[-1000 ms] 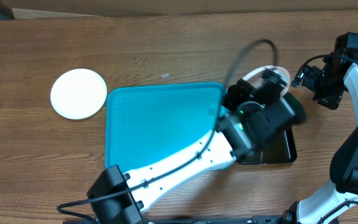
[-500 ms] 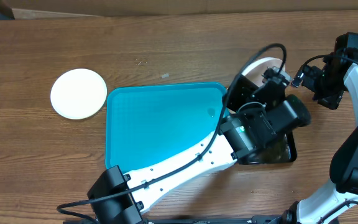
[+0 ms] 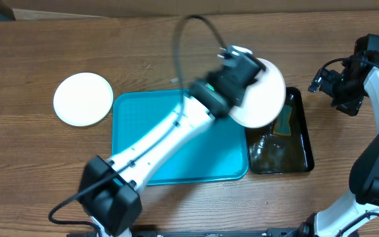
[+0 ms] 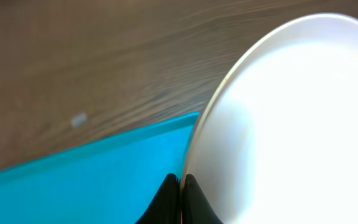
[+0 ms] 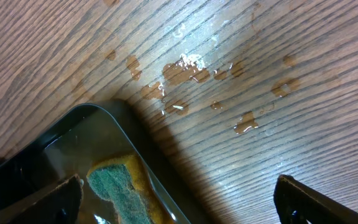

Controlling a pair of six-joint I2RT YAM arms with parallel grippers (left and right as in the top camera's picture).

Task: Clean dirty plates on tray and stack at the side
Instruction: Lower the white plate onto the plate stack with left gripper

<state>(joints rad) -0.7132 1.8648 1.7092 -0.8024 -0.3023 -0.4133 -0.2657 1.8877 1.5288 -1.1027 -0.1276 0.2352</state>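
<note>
Wooden table (image 3: pixel 176 39); left claw (image 4: pixel 181 194) pinches plate (image 3: pixel 265 99), roughly level.

Overhead view looks straight down on the table (image 3: pixel 176 39); wrist views close in on its tray (image 3: pixel 137 112) and tub (image 3: pixel 308 161).

Nothing to read here.
The round white plate (image 3: pixel 268 99), the flat turquoise plastic tray (image 3: pixel 143 131), the black plastic tub (image 3: pixel 306 155) and the brown wooden surface (image 3: pixel 77 52) show no letters.

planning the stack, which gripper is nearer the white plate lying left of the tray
Left. From the white plate, the left gripper, holding a second plate, is across the tray; the right gripper is farther, beyond the black tub.
</note>
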